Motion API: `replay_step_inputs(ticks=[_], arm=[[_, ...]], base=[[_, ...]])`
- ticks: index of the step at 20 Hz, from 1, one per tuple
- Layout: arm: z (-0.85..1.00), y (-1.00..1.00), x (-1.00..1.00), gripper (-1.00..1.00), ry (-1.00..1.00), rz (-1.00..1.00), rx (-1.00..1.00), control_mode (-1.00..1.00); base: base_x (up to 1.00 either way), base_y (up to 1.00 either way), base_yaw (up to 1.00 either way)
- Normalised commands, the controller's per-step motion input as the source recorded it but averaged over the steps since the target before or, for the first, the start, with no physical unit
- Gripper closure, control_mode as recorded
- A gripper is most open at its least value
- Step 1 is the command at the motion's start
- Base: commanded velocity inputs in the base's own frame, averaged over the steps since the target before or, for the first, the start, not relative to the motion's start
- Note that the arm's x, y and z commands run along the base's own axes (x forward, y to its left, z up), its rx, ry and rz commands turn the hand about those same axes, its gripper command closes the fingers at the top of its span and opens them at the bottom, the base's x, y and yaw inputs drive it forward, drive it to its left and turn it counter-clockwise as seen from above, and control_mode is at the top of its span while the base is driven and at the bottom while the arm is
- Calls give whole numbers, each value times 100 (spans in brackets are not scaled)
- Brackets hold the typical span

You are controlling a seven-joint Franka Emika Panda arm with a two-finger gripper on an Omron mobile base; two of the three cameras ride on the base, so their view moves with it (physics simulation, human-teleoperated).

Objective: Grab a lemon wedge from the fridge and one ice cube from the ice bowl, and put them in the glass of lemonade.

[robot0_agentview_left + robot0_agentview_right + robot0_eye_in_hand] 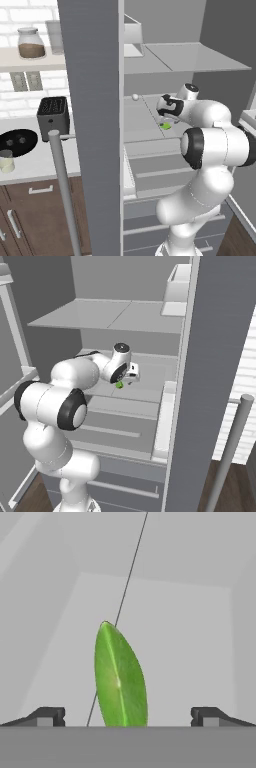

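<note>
Inside the open matte grey double-door fridge (95, 125), the small green, leaf-shaped lemon wedge (120, 679) lies on a pale grey shelf (145, 120), right of centre in the left base frame. Seen from the hand camera, its long axis runs almost straight up the frame, the pointed tip toward the top and leaning slightly left. The white two-finger hand (127, 716) stands wide, one dark fingertip (47, 716) well to each side of the wedge, gripping nothing.
</note>
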Motion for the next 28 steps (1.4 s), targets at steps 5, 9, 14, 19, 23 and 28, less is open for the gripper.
replay_step_inputs(ticks=[5, 9, 14, 19, 23, 28], arm=[[-1, 0, 0, -100, -2, 0, 0, -100], [-8, 2, 0, -100, -10, 1, 0, -100], [-17, 16, 1, -100, -7, 2, 0, -100], [-3, 17, 1, -100, -1, 2, 0, -100], [0, 3, 0, -100, 0, 0, 0, -100], [-2, 0, 6, -100, 0, 0, 0, -100]], base=[[0, 0, 0], [0, 0, 0], [0, 0, 0], [0, 0, 0], [0, 0, 0], [0, 0, 0]])
